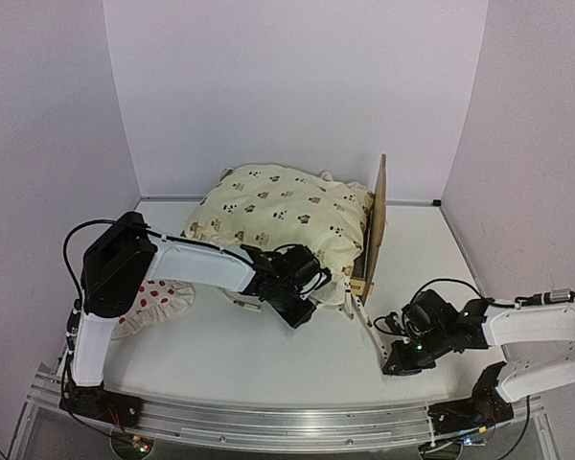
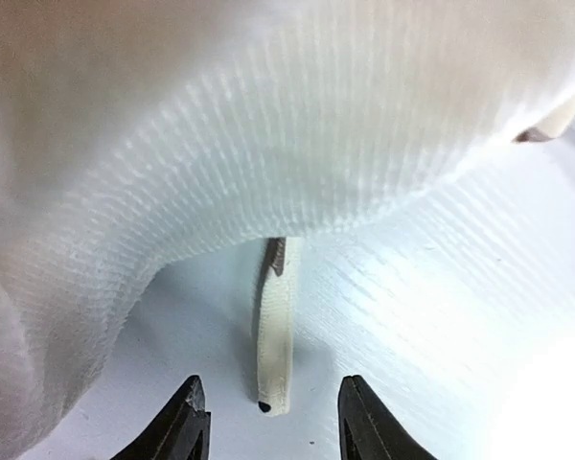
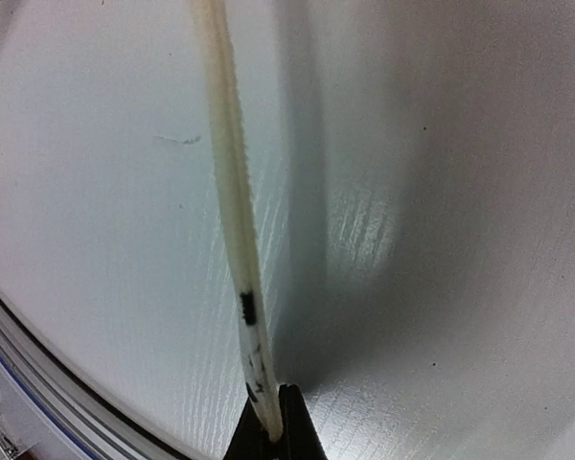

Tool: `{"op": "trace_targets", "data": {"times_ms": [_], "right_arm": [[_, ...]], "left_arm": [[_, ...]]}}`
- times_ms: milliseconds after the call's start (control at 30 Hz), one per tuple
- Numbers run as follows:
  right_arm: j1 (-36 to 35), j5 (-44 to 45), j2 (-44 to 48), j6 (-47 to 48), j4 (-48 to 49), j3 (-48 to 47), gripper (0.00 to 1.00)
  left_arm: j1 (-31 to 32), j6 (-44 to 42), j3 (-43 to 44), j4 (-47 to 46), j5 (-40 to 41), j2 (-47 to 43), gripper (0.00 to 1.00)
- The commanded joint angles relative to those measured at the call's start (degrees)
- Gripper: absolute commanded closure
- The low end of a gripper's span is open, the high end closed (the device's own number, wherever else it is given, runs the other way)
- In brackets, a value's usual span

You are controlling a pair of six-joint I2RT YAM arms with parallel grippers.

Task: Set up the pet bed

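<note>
I see the small pale plywood pet bed (image 1: 374, 240) right of centre, toward the far wall. Its headboard (image 1: 379, 196) stands on edge, and one thin cloth tie (image 3: 232, 192) runs toward the near right. A cream animal-print quilt (image 1: 278, 206) hides the rest.

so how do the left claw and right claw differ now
The left claw is open, straddling the end of a cloth tie without touching; the right claw is shut on a cloth tie. The left sits at the quilt edge; the right is away from it, over the table. Both face cloth ties.
</note>
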State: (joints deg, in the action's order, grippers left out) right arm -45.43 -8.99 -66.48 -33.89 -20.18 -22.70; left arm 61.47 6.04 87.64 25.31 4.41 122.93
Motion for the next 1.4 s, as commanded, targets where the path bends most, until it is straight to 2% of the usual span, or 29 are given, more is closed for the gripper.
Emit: {"op": "trace_targets", "data": {"times_ms": [0,67,133,200,233,433,700,867,1200,1267,1367], "right_arm": [[-0.43,-2.11,-1.54,0.56,3.24,0.08,1.0],[-0.35,-2.09,-1.91,0.61,3.49,-0.04,1.0],[-0.42,-2.19,-2.07,0.58,3.86,-0.14,1.0],[-0.43,-2.52,-2.24,0.66,4.39,-0.19,1.0],[-0.41,-2.77,-2.31,0.67,4.82,-0.16,1.0],[-0.54,-6.52,-4.98,-0.23,11.27,0.27,1.0],[-2.89,-11.35,-15.49,-1.63,22.84,-1.97,1.0],[-3.83,-11.92,-19.45,-1.39,23.88,-4.26,1.0],[-3.99,-12.68,-20.67,-1.24,25.79,-3.95,1.0],[-4.06,-12.24,-20.36,-1.45,25.71,-3.36,0.98],[-4.04,-10.86,-19.52,-2.03,24.13,-2.97,0.88]], "left_arm": [[0.23,-0.14,0.36,-1.63,1.12,1.93,0.54],[0.21,-0.08,0.15,-1.58,1.2,2.47,0.61],[0.22,0.21,-0.6,-1.87,1.32,2.58,0.73],[0.33,0.3,-1.89,-2.2,1.39,2.0,0.92],[0.76,0.19,-2.86,-2.54,1.61,1.22,0.98],[6.83,1.09,-8.49,-1.02,4.17,-7.19,1.0],[10.93,6.02,-13.0,1.22,1.56,-14.08,1.0],[11.93,7.86,-15.05,2.43,0.49,-16.19,1.0],[13.39,10.09,-15.92,2.54,-0.53,-22.6,1.0],[13.63,10.27,-15.27,2.41,-0.37,-23.9,1.0],[13.85,10.17,-14.5,2.06,-0.4,-25.16,1.0]]}}
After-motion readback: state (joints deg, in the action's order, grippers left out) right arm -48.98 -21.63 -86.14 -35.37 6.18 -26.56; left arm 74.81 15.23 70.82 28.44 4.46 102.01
